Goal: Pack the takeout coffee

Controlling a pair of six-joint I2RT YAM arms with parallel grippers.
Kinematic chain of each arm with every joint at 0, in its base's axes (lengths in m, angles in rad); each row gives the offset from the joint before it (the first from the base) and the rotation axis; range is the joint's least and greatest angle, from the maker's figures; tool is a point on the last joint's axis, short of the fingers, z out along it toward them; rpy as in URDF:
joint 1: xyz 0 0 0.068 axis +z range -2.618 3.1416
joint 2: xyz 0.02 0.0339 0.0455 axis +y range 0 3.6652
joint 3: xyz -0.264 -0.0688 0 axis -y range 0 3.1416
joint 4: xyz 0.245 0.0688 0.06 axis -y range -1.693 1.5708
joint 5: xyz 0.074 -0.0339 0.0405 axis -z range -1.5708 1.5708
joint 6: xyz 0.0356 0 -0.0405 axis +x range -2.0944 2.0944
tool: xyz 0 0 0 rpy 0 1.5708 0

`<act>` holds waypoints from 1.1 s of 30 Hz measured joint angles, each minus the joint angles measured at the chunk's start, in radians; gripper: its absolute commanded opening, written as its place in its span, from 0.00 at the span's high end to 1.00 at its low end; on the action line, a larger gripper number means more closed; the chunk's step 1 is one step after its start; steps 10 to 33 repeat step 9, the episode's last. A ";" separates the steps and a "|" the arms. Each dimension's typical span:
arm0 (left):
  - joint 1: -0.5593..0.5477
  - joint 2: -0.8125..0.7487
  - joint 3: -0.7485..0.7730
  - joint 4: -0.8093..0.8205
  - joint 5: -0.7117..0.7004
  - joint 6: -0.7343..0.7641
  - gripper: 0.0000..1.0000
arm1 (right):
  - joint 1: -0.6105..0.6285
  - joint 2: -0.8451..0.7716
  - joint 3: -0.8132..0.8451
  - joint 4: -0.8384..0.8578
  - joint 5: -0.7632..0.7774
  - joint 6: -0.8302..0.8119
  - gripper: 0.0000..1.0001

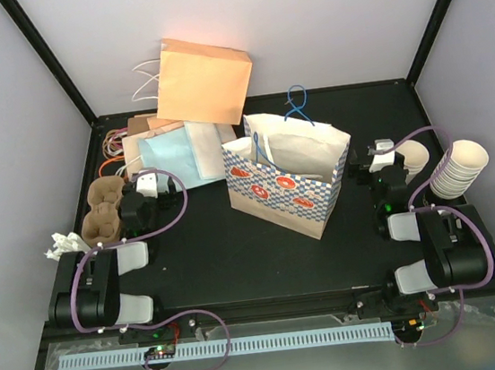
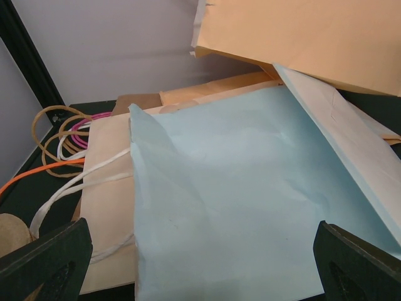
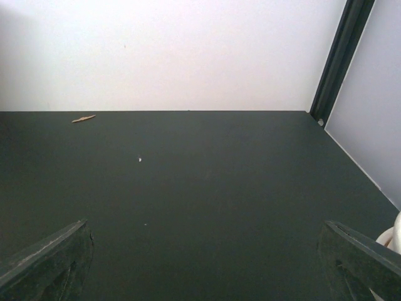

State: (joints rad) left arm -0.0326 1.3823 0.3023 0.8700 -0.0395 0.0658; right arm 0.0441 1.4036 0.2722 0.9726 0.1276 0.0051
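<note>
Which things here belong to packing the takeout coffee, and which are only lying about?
For the job: single paper cup, blue-checked bag, perhaps the cardboard cup carrier.
Lying about: stacked cups, pile of flat bags, crumpled napkin.

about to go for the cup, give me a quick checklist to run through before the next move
1. right end effector open and empty: ok, jaws wide, nothing between them
2. left end effector open and empty: ok, it faces the pale blue bag
3. blue-checked bag upright, mouth open: ok
4. single cup located: ok, just right of the right end effector, beside the cup stack
5. right end effector lined up on the single cup: not ok, the cup sits off to its right
6. single cup standing upright: cannot tell
</note>
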 measured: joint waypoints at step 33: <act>0.000 0.000 0.000 0.000 0.000 0.000 0.01 | -0.001 0.000 0.001 -0.001 -0.003 0.000 0.00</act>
